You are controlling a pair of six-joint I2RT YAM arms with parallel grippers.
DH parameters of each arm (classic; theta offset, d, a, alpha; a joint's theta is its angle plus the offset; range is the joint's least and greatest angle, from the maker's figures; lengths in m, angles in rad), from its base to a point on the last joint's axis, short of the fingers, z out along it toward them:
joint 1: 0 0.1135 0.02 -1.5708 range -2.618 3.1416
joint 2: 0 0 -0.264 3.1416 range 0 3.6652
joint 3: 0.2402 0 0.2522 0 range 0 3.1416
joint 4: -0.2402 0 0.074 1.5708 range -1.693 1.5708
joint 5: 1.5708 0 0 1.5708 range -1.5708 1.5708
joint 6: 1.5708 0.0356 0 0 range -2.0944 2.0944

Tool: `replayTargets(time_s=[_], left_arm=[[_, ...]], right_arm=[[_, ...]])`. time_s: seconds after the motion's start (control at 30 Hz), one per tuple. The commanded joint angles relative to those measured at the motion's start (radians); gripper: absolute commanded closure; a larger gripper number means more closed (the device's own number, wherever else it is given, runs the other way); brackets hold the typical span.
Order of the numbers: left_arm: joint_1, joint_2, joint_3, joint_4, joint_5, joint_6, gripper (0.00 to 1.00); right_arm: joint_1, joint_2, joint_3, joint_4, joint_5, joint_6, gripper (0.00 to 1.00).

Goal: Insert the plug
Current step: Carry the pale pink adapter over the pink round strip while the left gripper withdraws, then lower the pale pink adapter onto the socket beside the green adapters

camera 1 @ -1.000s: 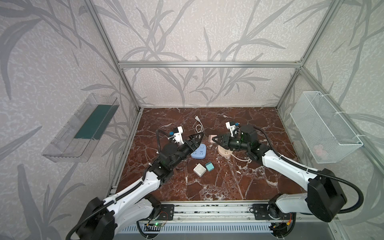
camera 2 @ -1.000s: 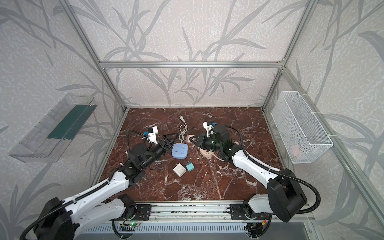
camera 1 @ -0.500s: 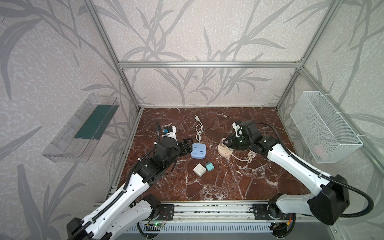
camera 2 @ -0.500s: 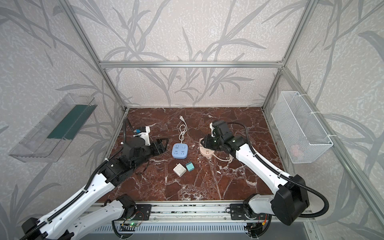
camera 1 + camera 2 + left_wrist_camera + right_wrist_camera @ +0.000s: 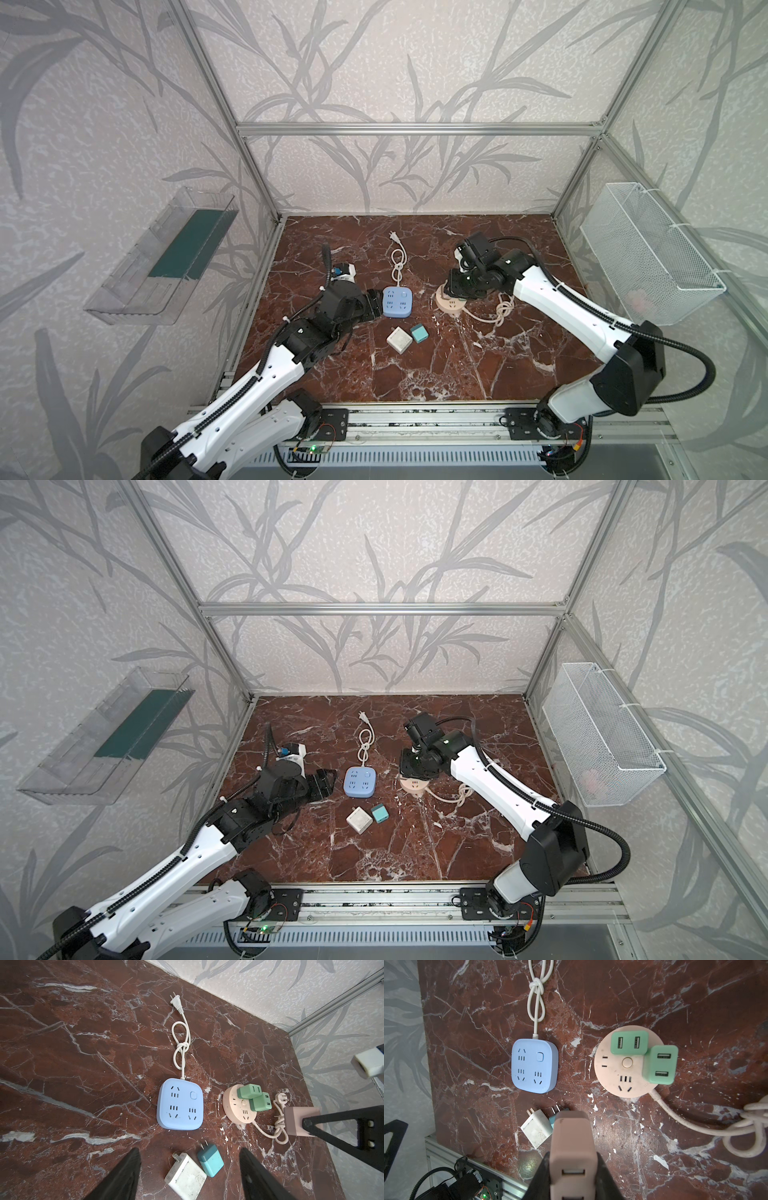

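My right gripper is shut on a pink plug with USB ports, held in the air. In both top views it hangs at the pink round power strip, which carries two green plugs and has free sockets. The plug's prongs are hidden. My left gripper is open and empty, well above the floor beside the blue square power strip. A white plug and a teal plug lie on the floor in front of the blue strip.
The blue strip's white knotted cable runs toward the back wall. The round strip's cable coils to its right. A wire basket hangs on the right wall and a clear shelf on the left wall.
The right gripper drew back to the right with the pink plug, ending over the round strip. The left gripper pulled away left, then came back beside the blue strip, its jaws slightly narrower.
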Motion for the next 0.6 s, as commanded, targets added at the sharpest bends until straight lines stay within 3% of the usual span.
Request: replayTargets(time_s=[0.0,0.2,0.57], left_arm=[[0.003,0.015,-0.001,-0.014,-0.020,0.020,0.27],[0.002,0.009,-0.013,0.009,-0.010,0.022,0.27],[0.001,0.030,-0.024,0.037,0.030,0.016,0.27]], right_arm=[[0.009,0.020,0.033,-0.075,0.036,-0.013,1.00],[0.011,0.042,0.023,-0.031,0.070,-0.012,1.00],[0.011,0.207,0.161,-0.098,0.113,-0.064,1.00]])
